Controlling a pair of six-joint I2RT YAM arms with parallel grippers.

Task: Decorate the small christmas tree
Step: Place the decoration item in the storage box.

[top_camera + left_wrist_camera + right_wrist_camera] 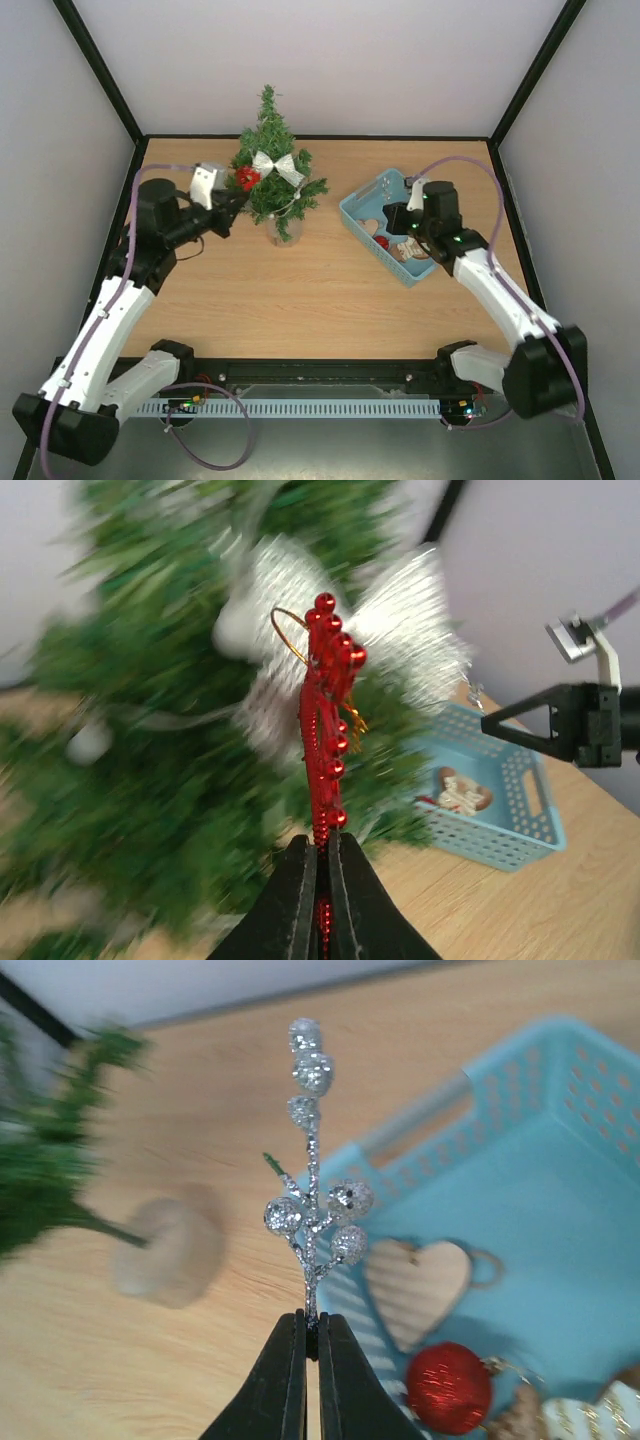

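Small christmas tree (272, 150): stands upright on the table (300, 300) near its far edge, left of centre, on a pale base (284, 232); carries a silver bow (278, 166) on the front of its upper branches. Left gripper (236, 200): reaches in from the table's left side to the tree's left flank, jaws pressed tight on the lower end of a red beaded ornament (328, 710); holds it on end, gold loop near the top, just in front of the bow and the blurred green branches in the left wrist view; contact with the branches impossible to tell. Blue basket (355, 222): lies toward the right edge, in the far half, turned at an angle, well apart from the tree. Right gripper (310, 1328): hangs over the side of the basket nearest the tree, jaws closed hard on the stem of a silver berry sprig (312, 1205), sprig pointing up and away from the fingers. Below, inside the basket: a wooden heart (418, 1278) and a red ball (448, 1388), near each other; further pieces at the lower right of the right wrist view, too cropped to name.
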